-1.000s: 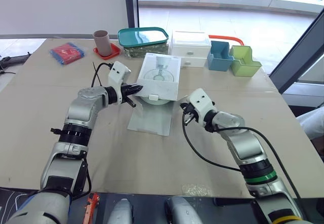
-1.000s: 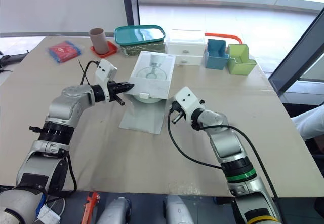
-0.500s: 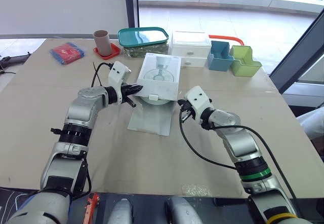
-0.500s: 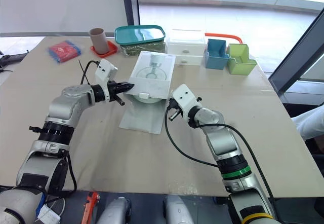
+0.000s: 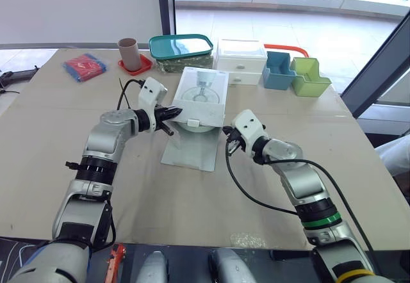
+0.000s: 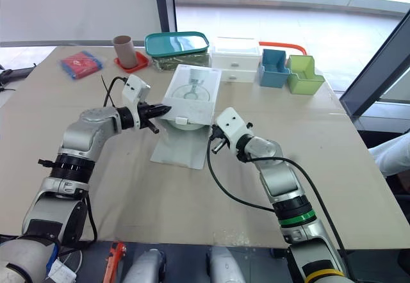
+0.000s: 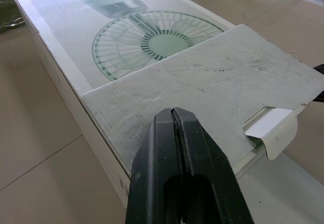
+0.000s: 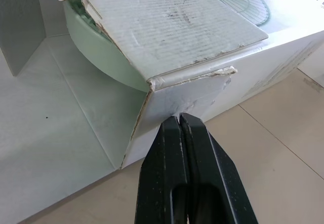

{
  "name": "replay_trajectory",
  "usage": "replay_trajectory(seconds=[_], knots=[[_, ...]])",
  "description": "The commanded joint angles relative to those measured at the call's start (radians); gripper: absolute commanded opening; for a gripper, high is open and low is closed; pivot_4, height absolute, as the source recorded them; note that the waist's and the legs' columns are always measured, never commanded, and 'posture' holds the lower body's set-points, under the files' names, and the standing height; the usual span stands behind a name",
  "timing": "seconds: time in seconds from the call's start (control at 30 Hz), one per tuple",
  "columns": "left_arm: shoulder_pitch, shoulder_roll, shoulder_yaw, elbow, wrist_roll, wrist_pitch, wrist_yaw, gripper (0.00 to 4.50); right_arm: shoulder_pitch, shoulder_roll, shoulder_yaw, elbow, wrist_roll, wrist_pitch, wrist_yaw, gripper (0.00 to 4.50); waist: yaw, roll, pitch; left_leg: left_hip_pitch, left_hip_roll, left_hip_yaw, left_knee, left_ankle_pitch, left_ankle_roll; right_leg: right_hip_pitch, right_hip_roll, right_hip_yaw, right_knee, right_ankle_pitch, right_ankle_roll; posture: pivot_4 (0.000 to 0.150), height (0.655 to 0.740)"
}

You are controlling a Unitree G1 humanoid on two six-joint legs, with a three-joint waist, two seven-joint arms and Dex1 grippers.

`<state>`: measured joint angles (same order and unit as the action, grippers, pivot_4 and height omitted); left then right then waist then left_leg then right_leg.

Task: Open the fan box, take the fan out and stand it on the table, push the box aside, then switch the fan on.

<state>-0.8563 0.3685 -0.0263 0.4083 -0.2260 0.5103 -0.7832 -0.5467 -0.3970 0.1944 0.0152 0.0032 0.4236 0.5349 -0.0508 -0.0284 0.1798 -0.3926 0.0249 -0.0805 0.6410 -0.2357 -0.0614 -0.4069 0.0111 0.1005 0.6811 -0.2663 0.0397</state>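
Already the fan box [image 5: 204, 94] is lying opened on the table [image 5: 51, 123], with most of the job yet to come. On the left, the left gripper [image 5: 173, 112] is holding its fingers [image 7: 162, 153] pressed together, gripping nothing, at the near left corner of the box. The carton's top flap [image 7: 202, 92] is spreading just ahead of its tips in the left wrist view. Between the two grippers, the long front flap [image 5: 189, 150] is lying flat on the table toward the robot. The pale green fan [image 5: 193, 125] is showing in the mouth of the box, sitting inside and not yet drawn out. On the right, the right gripper [image 5: 230, 145] is pointing its fingers, likewise closed on nothing, at the near right corner of the box, just beside it. Whether it is touching the cardboard cannot be told. By this reading, the opening step is looking done or nearly so. Taking the fan out, standing it on the table, pushing the box aside and switching the fan on are all remaining.
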Motion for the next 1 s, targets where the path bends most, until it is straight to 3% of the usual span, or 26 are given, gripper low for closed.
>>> replay_trajectory(seconds=[0.03,0.57,1.0], knots=[[0.007,-0.001,-0.003,-0.027,-0.002,0.011,0.005,0.0,-0.004,-0.002,-0.016,-0.012,-0.001,-0.03,0.005,0.02,0.0,0.0,0.0,0.0,0.0,0.0,0.0,0.0,0.0,0.0,0.0,0.0,0.0,0.0,0.0,0.15,0.74],[0.012,-0.003,0.0,-0.039,-0.005,0.014,0.005,0.0,-0.015,-0.065,-0.091,0.028,0.006,-0.071,0.011,0.02,0.0,0.0,0.0,0.0,0.0,0.0,0.0,0.0,0.0,0.0,0.0,0.0,0.0,0.0,0.0,0.15,0.74],[0.027,-0.006,0.0,-0.056,-0.009,0.019,0.007,0.0,-0.128,-0.098,-0.156,0.138,-0.001,-0.145,-0.02,0.02,0.0,0.0,0.0,0.0,0.0,0.001,-0.001,0.0,0.0,0.0,0.0,0.001,0.0,0.0,0.0,0.15,0.74]])
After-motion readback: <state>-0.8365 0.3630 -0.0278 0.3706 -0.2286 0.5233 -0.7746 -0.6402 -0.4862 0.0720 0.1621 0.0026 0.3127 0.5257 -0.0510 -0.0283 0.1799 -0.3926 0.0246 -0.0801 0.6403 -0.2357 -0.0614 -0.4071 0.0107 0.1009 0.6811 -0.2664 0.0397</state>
